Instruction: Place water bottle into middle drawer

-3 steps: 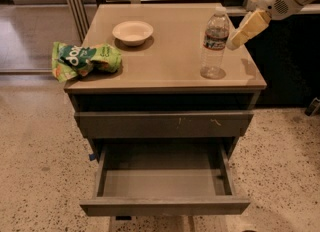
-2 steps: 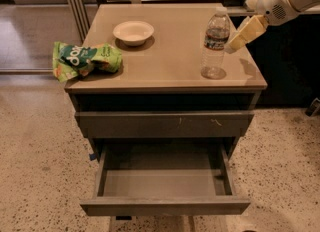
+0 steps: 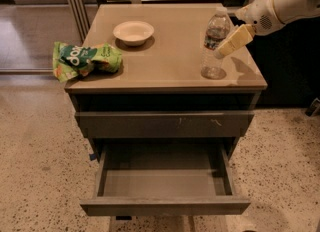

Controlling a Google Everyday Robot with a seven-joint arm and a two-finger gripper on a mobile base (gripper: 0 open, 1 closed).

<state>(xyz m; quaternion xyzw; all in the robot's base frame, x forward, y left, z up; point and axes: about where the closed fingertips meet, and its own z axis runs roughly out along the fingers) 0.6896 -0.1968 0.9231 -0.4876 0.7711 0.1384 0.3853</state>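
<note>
The water bottle (image 3: 215,43), clear and ribbed with a white cap and a dark label band, stands upright on the cabinet top (image 3: 170,61) near its right front corner. My gripper (image 3: 231,42) reaches in from the upper right on a white arm and sits right beside the bottle's right side at label height, touching or nearly touching it. The middle drawer (image 3: 165,182) is pulled open below, showing a smooth grey inside with nothing in it.
A white bowl (image 3: 133,31) sits at the back left of the top. A green chip bag (image 3: 85,59) lies at the left front edge. A shut drawer front with pale scratches (image 3: 165,124) is above the open drawer. Speckled floor surrounds the cabinet.
My gripper has moved a little left and down, closing in on the bottle's right side. The bottle, the bowl, the bag and the drawer have not moved.
</note>
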